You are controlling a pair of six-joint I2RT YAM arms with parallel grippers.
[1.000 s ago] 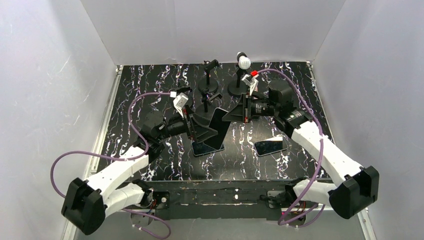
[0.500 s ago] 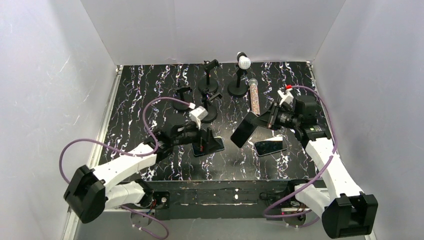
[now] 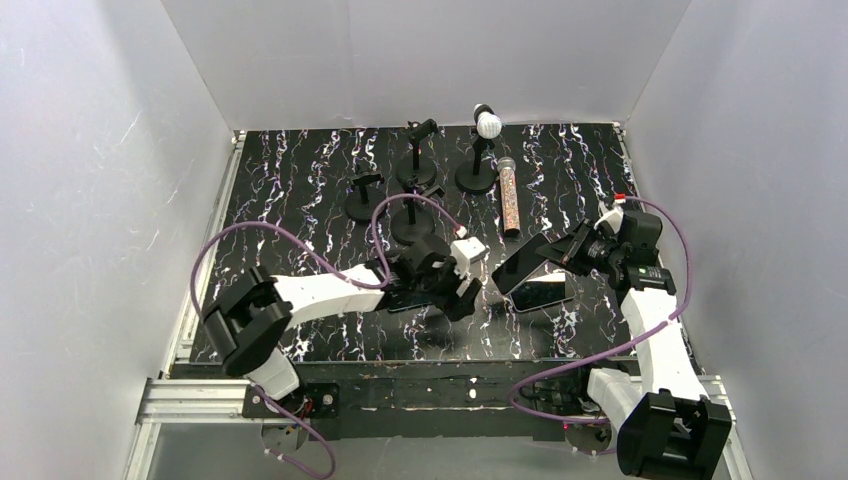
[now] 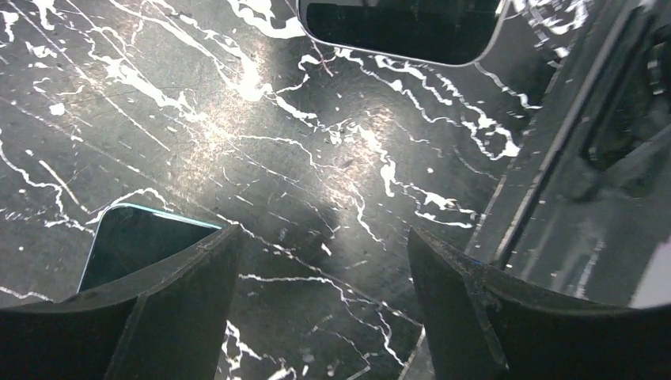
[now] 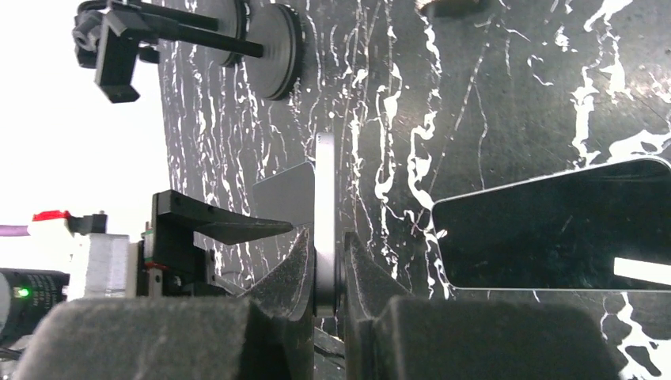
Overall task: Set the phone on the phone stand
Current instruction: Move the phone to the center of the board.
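From above, the left arm lies across one phone (image 3: 398, 299), hiding most of it; only its near edge shows on the bench (image 3: 300, 170). The left pincer (image 3: 462, 296) sits low just right of that phone, and its jaws are hard to read from here. The right pincer (image 3: 560, 256) holds a flat dark plate (image 3: 518, 266) tilted over the bench; I cannot tell whether it is the stand. A second phone (image 3: 542, 295) lies flat just beside and below the plate, partly shaded by it. Further back are a glittery microphone (image 3: 509, 197) lying down and four black round-based stands (image 3: 412, 222), one carrying a white ball-headed microphone (image 3: 487, 124).

In the left wrist view, the left pincer (image 4: 323, 237) stands wide, with only bare bench between its fingers (image 4: 158, 309). A corner of the first phone (image 4: 134, 241) peeks from behind the left finger, and the second phone (image 4: 399, 28) is cut off by the top edge. The bench's front edge and the dark frame beyond it fill the right side, blurred.

In the right wrist view, the right pincer (image 5: 326, 245) is clamped on the plate's (image 5: 323, 182) thin edge. The second phone (image 5: 554, 229) lies to the right, cut off by the frame. The left side is washed out white.
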